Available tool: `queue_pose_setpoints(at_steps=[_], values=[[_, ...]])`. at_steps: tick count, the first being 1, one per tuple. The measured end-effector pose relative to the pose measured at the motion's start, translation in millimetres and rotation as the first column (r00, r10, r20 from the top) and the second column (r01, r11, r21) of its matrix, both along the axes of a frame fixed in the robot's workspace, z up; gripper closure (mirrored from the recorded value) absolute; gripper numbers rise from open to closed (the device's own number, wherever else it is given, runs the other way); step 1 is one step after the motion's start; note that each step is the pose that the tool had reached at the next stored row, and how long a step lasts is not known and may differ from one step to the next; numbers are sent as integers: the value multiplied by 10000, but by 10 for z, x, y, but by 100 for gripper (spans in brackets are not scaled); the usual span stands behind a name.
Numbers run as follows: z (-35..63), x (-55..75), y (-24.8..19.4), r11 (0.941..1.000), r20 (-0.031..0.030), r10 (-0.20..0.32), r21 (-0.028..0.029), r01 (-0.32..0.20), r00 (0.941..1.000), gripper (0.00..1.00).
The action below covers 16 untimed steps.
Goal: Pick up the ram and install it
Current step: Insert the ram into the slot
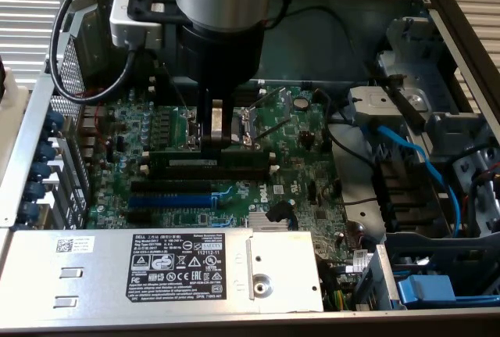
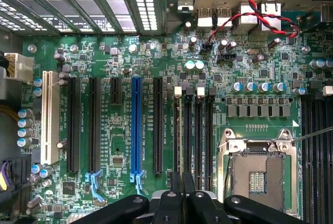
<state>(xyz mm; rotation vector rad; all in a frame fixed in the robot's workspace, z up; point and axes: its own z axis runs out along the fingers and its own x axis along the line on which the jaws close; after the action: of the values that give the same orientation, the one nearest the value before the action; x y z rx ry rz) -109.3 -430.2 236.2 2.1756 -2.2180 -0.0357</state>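
Over the memory slots [image 2: 199, 141], upright on its long edge: the ram [image 1: 246, 160], pinched near mid-length by the hand [image 1: 218, 140].
Risk: if it sits off-line with the slot, pressing could jam or crack it.
Appearance: long, thin, dark green, black chips, small pale label.

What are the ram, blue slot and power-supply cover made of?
The ram: matte dark-green circuit board, black chips probably plastic. The blue slot: moulded plastic by its even colour, likely. The power-supply cover: bare sheet metal, dull grey sheen, stamped slots.
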Motion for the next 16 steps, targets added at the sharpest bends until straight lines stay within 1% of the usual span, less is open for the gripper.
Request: queue_pose_setpoints(at_steps=[16], values=[[5, 0, 2, 10000, -2, -4, 4, 4, 10000, 88]])
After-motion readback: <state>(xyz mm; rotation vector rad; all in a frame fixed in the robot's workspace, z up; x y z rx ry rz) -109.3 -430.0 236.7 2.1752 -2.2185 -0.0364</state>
